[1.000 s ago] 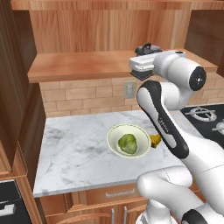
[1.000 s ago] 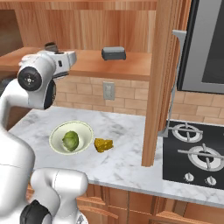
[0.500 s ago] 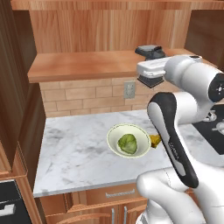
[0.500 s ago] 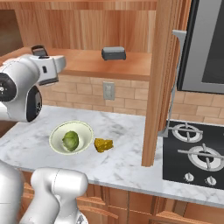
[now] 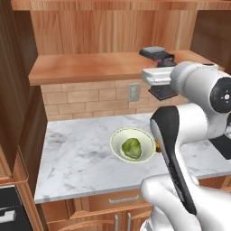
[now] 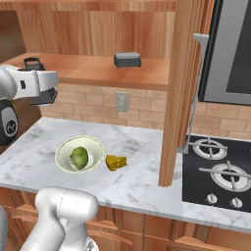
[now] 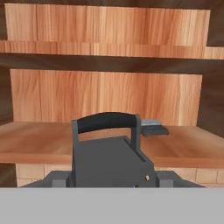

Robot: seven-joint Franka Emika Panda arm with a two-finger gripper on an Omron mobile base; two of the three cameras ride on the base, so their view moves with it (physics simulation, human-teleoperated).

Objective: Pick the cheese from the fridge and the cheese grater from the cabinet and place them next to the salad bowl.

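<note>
The gripper (image 7: 109, 183) holds the cheese grater (image 7: 109, 151) in front of the cabinet shelf (image 7: 39, 138). On the counter (image 6: 142, 171), the cheese (image 6: 115, 162) lies just beside the salad bowl (image 6: 61, 152), well back from the front edge.

The white arm rises from the base, bends at a dark elbow and reaches forward with its wrist held level at shelf height. The pincer (image 6: 33, 62) points toward the cabinet's back panel, its body horizontal. In the hand view the grater (image 7: 109, 151) sits upright directly in front of the pincer, its loop handle on top. The frames do not show how far apart the fingers stand.
</note>
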